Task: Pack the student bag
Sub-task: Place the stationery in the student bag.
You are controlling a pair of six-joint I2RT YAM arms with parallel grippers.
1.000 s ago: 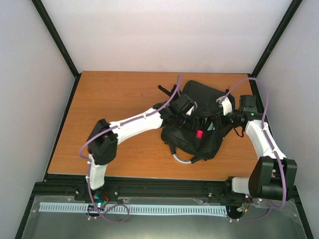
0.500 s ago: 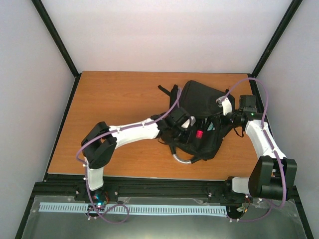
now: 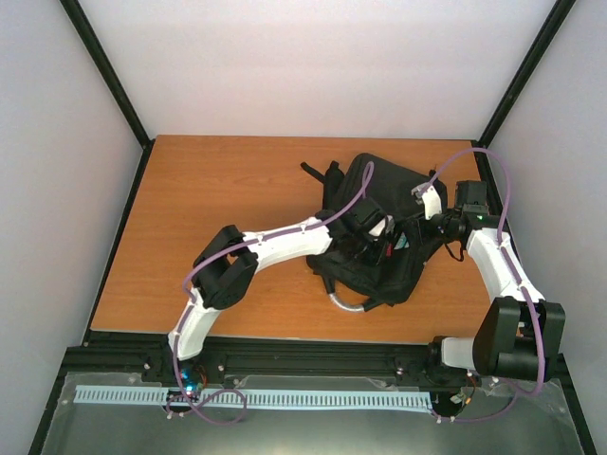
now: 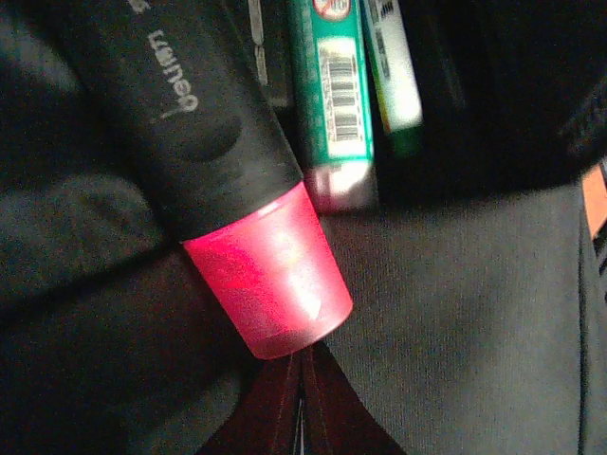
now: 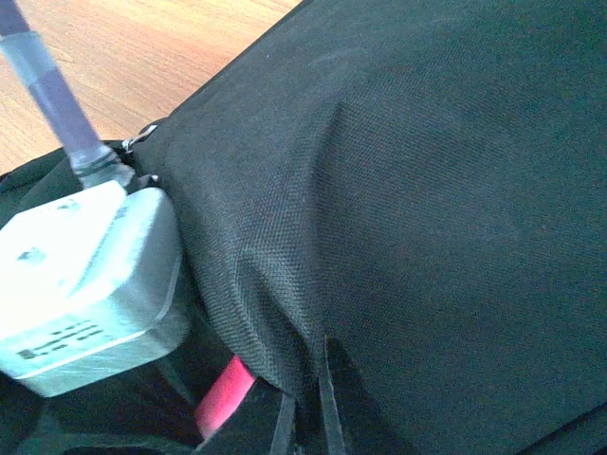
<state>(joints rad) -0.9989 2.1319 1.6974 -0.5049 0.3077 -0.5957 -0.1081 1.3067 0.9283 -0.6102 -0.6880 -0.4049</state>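
- Two arms are on one thing here: the student bag [image 3: 384, 185], which lies on the right half of the wooden table [image 3: 218, 190], close to the right arm's side. Its grey handle loop [image 3: 346, 301] pokes out toward the near edge.
- The left gripper [image 3: 372, 248] is dipped down into the bag's open mouth from above. The white forearm stretches across the table to get there.
- In the left wrist view, its fingers [image 4: 275, 417] sit almost pressed together with just a thin slit, and I can't see anything between them.
- Right past those fingertips there's a black marker [image 4: 199, 123] with a pink cap [image 4: 270, 270], lying at a slant with the cap end toward the camera.
- Beside the marker is a green box [image 4: 332, 85] with a barcode, and a second, white-faced box [image 4: 394, 66] is tucked just right of it. Both are inside the dark bag.
- The right gripper [image 3: 424, 227] is at the bag's right-hand edge. In its own camera the fingers [image 5: 327, 408] are pinched onto a fold of the black fabric.
- That same view shows the left arm's white wrist block [image 5: 85, 284] with its purple cable [image 5: 47, 85], plus a sliver of pink below the fabric.
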